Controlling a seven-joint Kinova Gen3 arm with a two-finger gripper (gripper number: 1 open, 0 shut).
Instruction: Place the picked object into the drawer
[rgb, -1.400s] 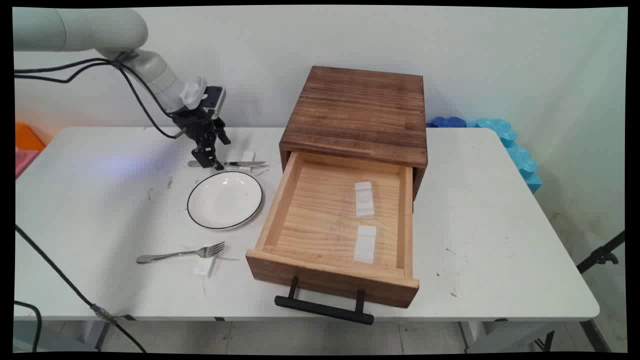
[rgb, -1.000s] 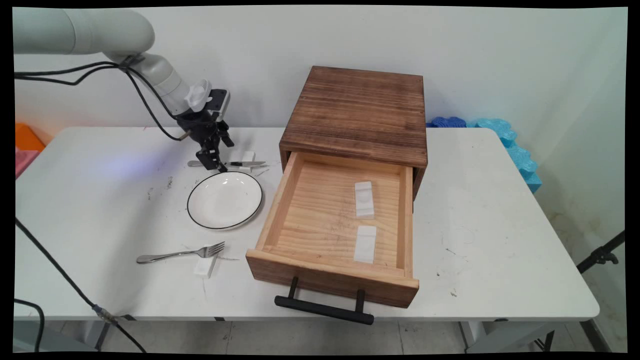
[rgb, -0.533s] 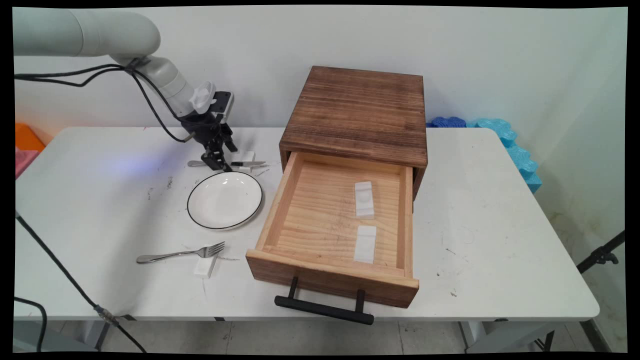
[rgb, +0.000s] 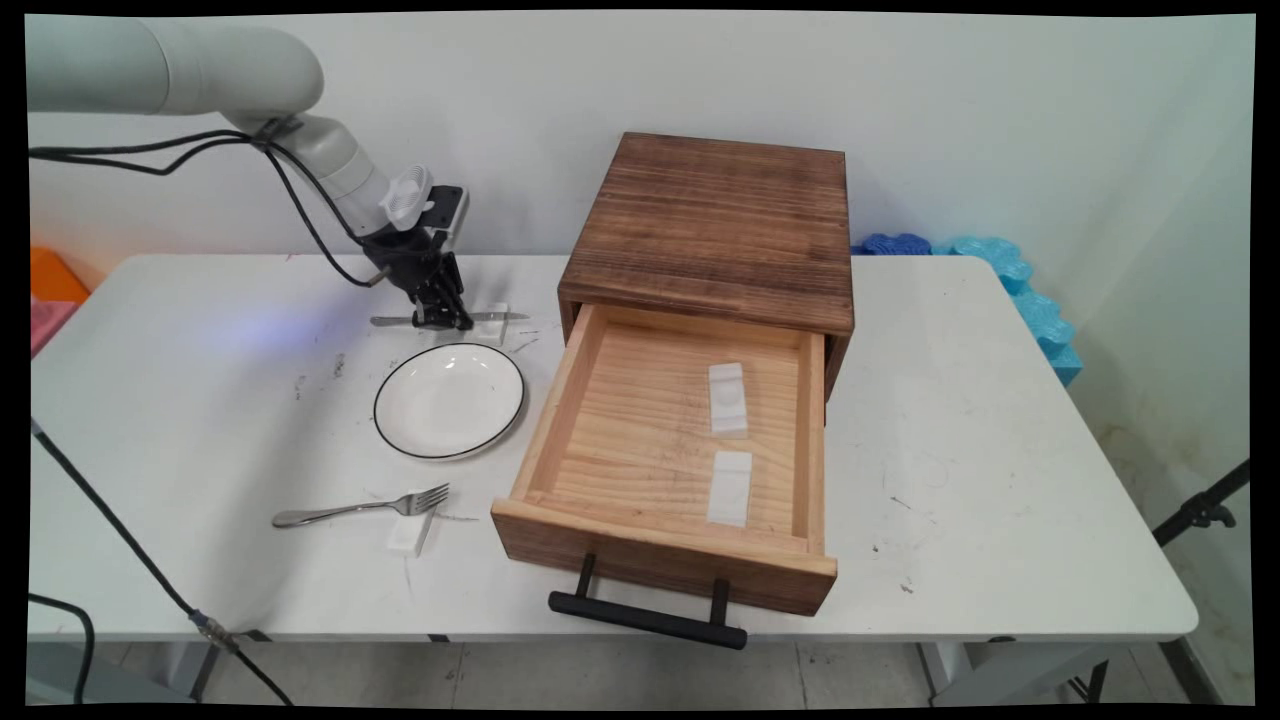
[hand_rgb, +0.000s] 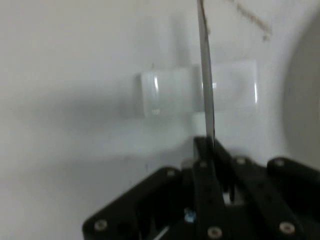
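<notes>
My gripper (rgb: 443, 318) is low over the table's far left part, shut on a table knife (rgb: 497, 316) at about its middle. The handle sticks out to the left and the blade to the right. In the hand view the knife (hand_rgb: 205, 85) runs up from between the closed fingers of the gripper (hand_rgb: 209, 146) and crosses a small white rest block (hand_rgb: 167, 93). That block (rgb: 494, 309) lies just right of the gripper. A white plate (rgb: 450, 400) with a dark rim sits just in front of the knife.
A fork (rgb: 360, 507) lies near the front left with its tines on a white block (rgb: 408, 534). A wooden cabinet (rgb: 715, 215) stands mid-table, its drawer (rgb: 560, 405) pulled open with two white blocks (rgb: 728, 398) (rgb: 731, 487) inside and a black handle (rgb: 648, 618) overhanging the front edge.
The gripper has come down onto the knife's middle and shut on it. The knife now sits slightly higher and farther left in the picture.
</notes>
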